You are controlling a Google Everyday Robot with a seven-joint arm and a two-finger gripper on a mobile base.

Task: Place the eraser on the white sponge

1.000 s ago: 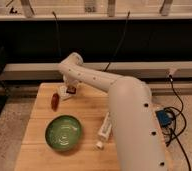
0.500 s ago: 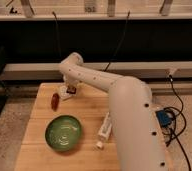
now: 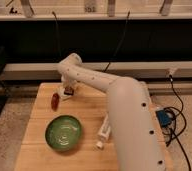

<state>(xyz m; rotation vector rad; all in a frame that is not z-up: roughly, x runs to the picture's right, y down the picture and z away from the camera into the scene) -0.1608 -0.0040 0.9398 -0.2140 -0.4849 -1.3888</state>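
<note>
Worktop [image 3: 89,107]: I see a pale wooden worktop standing on a speckled floor.
Arm [image 3: 129,115]: my white arm enters at the lower right and reaches across to the back left of the worktop.
Green bowl [image 3: 63,133]: it sits upright near the front left, well apart from the hand.
White object [image 3: 105,129]: a long, pale object lies just beside the arm, right of the bowl.
Red-brown object [image 3: 55,101]: it lies near the left edge, just beside the hand.
Hand [image 3: 68,92]: it hangs low over the back left corner; it stands shut, but I cannot tell what it holds.
Eraser: I cannot pick it out for certain.
</note>
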